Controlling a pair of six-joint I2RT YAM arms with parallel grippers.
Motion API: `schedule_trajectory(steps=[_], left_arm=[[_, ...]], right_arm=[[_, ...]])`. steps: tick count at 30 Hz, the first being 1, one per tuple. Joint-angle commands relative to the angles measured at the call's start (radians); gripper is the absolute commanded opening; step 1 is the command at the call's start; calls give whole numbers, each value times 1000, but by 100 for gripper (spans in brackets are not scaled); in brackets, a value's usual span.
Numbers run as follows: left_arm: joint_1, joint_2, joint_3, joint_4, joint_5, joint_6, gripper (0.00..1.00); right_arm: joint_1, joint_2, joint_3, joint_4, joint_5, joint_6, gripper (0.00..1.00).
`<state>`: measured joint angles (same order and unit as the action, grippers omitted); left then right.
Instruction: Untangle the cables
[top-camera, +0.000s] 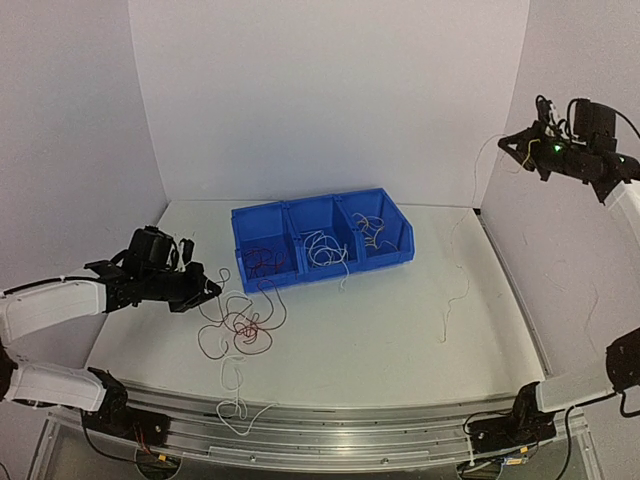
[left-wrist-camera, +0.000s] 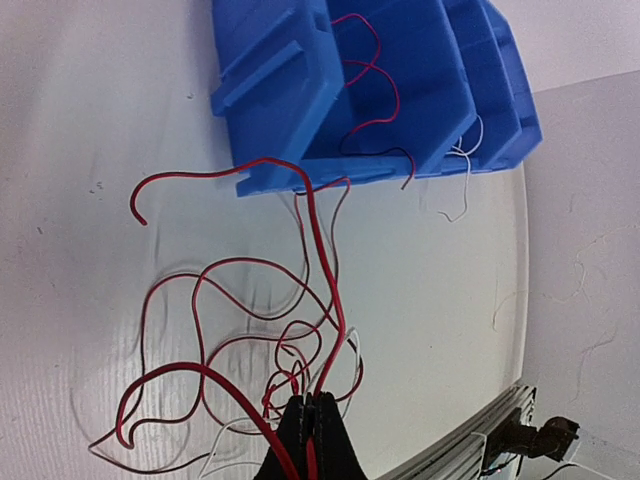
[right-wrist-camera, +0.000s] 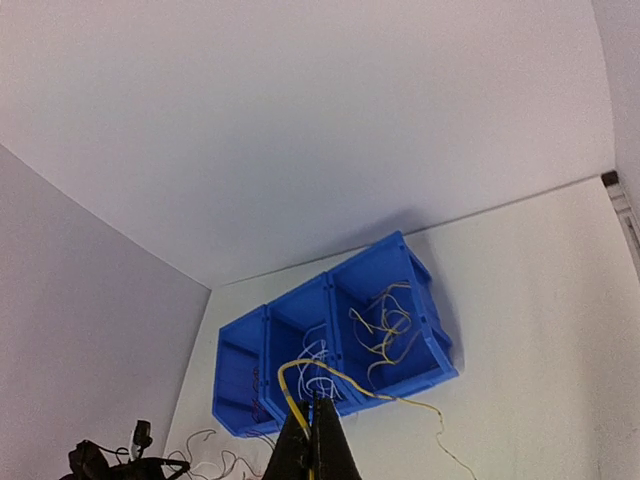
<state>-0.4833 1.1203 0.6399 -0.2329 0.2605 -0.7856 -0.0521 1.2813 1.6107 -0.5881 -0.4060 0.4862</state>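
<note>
Closest to the lens, the left gripper (left-wrist-camera: 306, 405) has its fingers pinched tight on a dark red wire (left-wrist-camera: 312, 230), which rises straight ahead of the tips toward the blue bin (left-wrist-camera: 280, 90). Around and just beyond those fingers lies the tangle (top-camera: 240, 325): thin, curly loops of dark red and white, crossing one another on the table (top-camera: 400, 330). A loose white strand (top-camera: 236, 400) trails from it toward the near edge. The right gripper (right-wrist-camera: 314, 405), held high above the table, is likewise closed on a yellow wire (right-wrist-camera: 345, 378) that arcs off to the right of its tips and hangs down. Far below and ahead of it, the bin holds wires by colour: red in one end compartment, white in the middle, yellow in the other end. As I judge it, the sorting is partly done, with two wires in hand and the red-and-white knot left to pick apart.
</note>
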Motion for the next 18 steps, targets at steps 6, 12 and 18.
schedule_trajectory(steps=[6, 12, 18], left_arm=[[-103, 120, 27, 128, -12, -2, 0], [-134, 175, 35, 132, -41, -20, 0], [-136, 192, 31, 125, -61, -27, 0]], right_arm=[[206, 329, 377, 292, 260, 82, 0], [243, 562, 674, 313, 331, 149, 0], [286, 738, 909, 328, 393, 181, 0]])
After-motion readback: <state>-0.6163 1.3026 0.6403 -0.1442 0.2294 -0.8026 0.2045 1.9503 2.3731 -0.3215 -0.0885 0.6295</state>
